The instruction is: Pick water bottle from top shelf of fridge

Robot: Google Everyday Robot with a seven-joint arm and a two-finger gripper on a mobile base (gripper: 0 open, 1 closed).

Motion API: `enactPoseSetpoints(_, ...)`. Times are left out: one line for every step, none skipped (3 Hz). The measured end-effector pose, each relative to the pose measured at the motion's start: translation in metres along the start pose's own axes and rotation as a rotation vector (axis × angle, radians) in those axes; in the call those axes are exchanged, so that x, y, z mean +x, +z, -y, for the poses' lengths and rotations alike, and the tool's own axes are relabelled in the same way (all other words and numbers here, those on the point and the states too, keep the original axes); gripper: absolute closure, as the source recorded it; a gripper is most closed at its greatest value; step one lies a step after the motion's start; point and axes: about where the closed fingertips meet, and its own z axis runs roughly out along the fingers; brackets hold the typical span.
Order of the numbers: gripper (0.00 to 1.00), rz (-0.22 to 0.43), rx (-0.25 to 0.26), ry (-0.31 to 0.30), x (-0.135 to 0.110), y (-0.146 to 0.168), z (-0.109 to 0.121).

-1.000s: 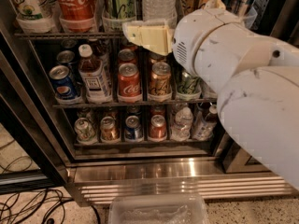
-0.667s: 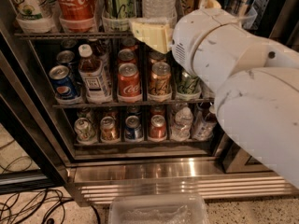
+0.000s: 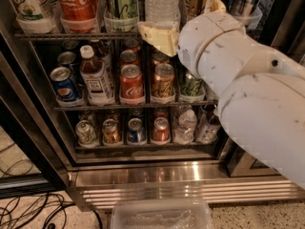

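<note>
The water bottle stands on the top shelf of the fridge. It is clear and ribbed, its cap is cut off by the top of the view, and its base is hidden. My gripper is at the shelf's front rail, right at the bottle. It is open: one cream finger lies across the bottle's lower part, and the other shows to the bottle's right. My white arm covers the right side of the fridge.
A tall Coca-Cola can and a green can stand left of the bottle. An amber tea bottle and soda cans fill the middle rack, and small clear bottles stand below. A clear plastic bin and cables lie on the floor.
My gripper has barely moved, and the left finger still overlaps the bottle's lower part. The bottle has not moved.
</note>
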Motion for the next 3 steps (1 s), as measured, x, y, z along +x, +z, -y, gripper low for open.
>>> enactPoseSetpoints(0.20, 0.017, 0.015, -0.019, 0.001, 0.005, 0.001)
enactPoseSetpoints(0.26, 0.034, 0.019, -0.031, 0.000, 0.014, -0.004)
enactPoseSetpoints(0.28, 0.046, 0.019, -0.039, 0.001, 0.027, -0.010)
